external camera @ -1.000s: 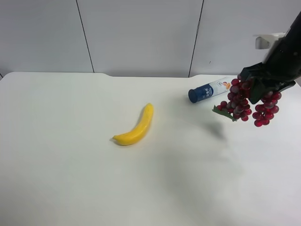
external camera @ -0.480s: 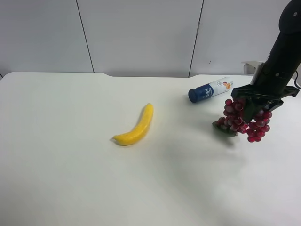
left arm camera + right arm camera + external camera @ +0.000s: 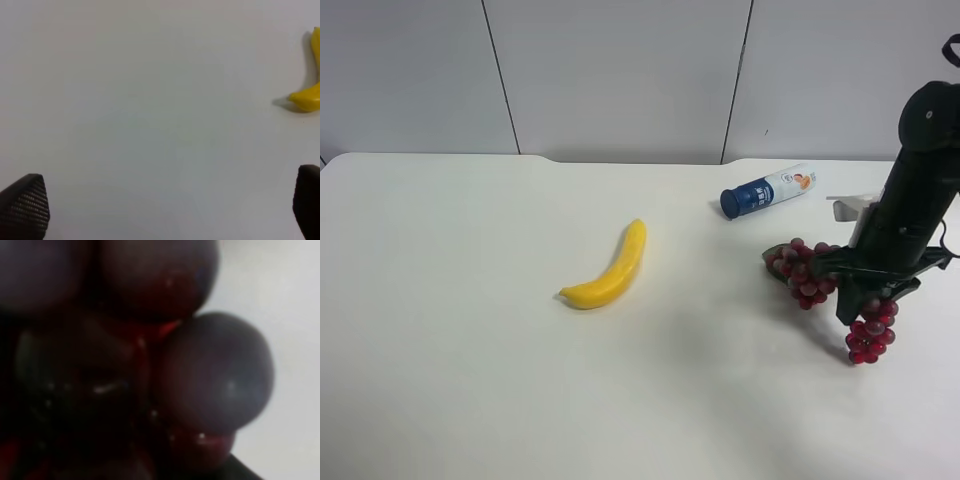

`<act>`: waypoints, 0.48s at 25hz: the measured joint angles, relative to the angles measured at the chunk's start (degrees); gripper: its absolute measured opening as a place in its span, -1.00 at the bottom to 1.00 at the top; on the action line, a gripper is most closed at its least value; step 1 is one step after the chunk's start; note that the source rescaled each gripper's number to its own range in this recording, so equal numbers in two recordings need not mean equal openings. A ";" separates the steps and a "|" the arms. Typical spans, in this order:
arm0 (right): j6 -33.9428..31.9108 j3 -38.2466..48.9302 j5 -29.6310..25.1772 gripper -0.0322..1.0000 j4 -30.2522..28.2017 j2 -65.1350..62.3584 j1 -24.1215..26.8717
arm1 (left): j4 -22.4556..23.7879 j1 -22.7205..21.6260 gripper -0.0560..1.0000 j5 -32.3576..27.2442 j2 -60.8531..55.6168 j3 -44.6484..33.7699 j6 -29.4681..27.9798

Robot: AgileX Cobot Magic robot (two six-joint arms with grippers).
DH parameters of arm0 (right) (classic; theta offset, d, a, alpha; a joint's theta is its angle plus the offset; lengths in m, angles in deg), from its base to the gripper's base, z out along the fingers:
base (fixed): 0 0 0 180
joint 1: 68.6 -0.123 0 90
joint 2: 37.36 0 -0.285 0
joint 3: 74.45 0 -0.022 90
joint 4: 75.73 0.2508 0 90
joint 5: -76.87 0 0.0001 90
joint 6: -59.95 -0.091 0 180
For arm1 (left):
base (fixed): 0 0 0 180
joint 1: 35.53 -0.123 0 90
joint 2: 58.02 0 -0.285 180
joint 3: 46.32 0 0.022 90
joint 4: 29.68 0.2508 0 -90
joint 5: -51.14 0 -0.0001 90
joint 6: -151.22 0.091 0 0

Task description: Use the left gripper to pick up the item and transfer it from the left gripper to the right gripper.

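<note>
Grapes (image 3: 807, 272): clamped near mid-length in right end effector (image 3: 865, 283), at far right of exterior high view, in front of bottle (image 3: 765, 191) and well apart from banana (image 3: 610, 268). Draped over the black jaws in two lobes: one spilling toward the bottle side, low against desk (image 3: 470, 350); the other hanging below the jaws toward the desk's near edge. Cannot tell whether either lobe touches the desk. Colour dark red-purple, glossy, with small white highlights on single berries. Berries round and tightly packed, each lobe roughly oval. Darker patch at the bottle-side tip, too small to identify.

Right wrist view: grapes (image 3: 215, 375) filling nearly the whole frame, blurred, deep maroon to near-black, with bright red glints between berries. Sliver of pale desk past them. Jaws barely visible there.

Right end effector: clenched on the grapes, pointing down, arm rising steeply above it, white bracket (image 3: 848, 208) just behind.

Left end effector (image 3: 165, 202): released, holding nothing. Fingers (image 3: 25, 205) black, textured, set wide apart above bare desk. Banana (image 3: 311, 95) partly in frame, only its end visible.

Banana: yellow, curved, lying flat near desk centre. Bottle: blue and white, lying on its side near the desk's far edge, dark blue end toward the banana side.
</note>
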 joint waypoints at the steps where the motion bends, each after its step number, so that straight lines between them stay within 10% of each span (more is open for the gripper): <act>1: 0.00 0.57 0.98 -0.93 -0.20 0.00 -0.29 | 0.00 0.00 1.00 0.00 0.00 0.00 0.00; 9: 0.00 1.45 3.09 -0.94 -1.09 0.00 -0.81 | 0.00 0.00 1.00 0.00 0.00 0.00 0.00; 12: 0.00 1.45 3.14 -0.43 -1.09 0.00 -0.81 | 0.00 0.00 1.00 0.00 0.00 0.00 0.00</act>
